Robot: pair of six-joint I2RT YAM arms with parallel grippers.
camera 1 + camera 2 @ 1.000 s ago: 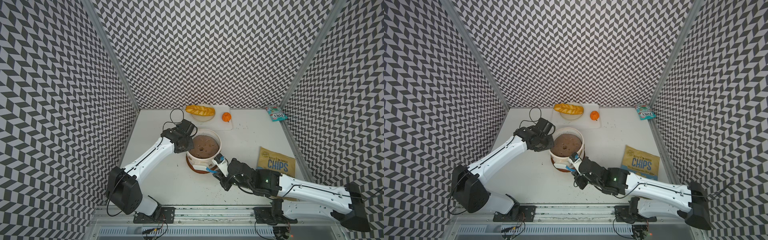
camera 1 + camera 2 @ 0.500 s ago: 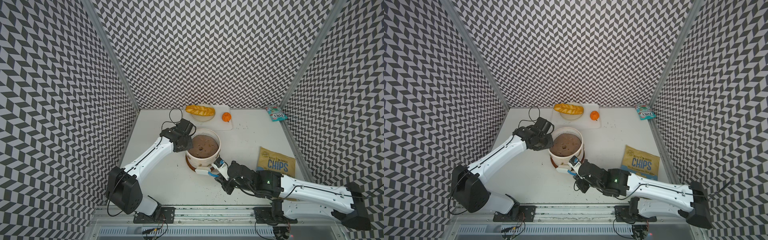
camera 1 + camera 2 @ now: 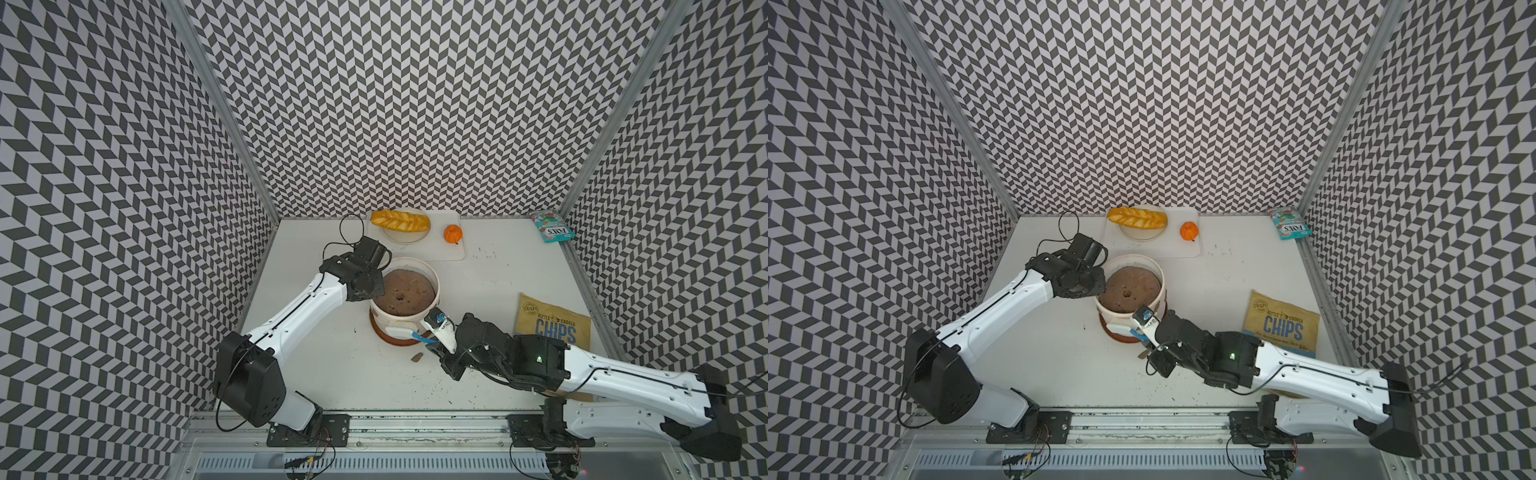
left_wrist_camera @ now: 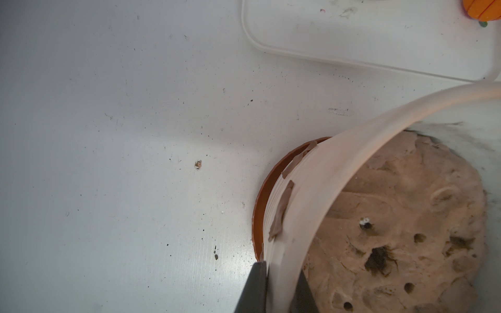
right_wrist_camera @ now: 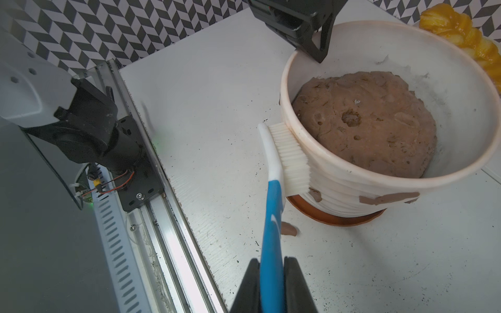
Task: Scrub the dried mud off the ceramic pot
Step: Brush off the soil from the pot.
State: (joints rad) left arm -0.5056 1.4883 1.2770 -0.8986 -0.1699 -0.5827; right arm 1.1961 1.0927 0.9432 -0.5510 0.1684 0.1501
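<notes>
Right wrist: right gripper (image 5: 271, 264) clamps brush (image 5: 290, 160) against ceramic pot (image 5: 339, 187), left gripper (image 4: 278, 291) pinches its rim

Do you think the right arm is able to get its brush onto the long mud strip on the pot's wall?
Likely yes: the brush bristles rest on the ceramic pot wall, beside the dried mud strip, unobstructed.

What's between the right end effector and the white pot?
A blue-and-white brush: the right end effector grips its handle, its bristles touch the ribbed wall of the ceramic pot, seen in the right wrist view.
</notes>
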